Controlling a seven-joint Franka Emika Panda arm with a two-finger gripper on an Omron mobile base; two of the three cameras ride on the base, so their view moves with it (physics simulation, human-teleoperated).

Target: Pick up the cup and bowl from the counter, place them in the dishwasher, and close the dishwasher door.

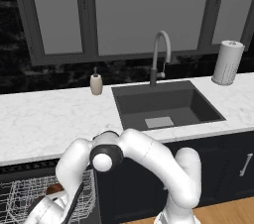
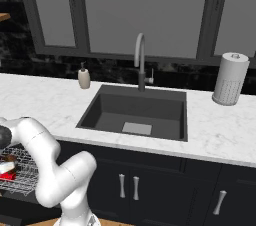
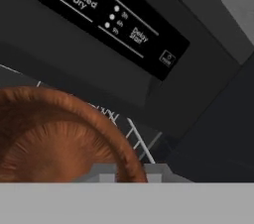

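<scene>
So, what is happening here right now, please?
The white robot arm reaches down into the open dishwasher under the counter. Its jaws are closed on the rim of the reddish-brown bowl, holding it just above the white wire rack, below the control strip. Something red, probably the cup, already lies in the rack. The bowl is not yet released.

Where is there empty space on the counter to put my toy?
The counter is bare between the soap bottle and its front edge, left of the sink. There is a smaller bare patch in front of the paper towel roll. The dishwasher rack is crowded: arm and bowl.
</scene>
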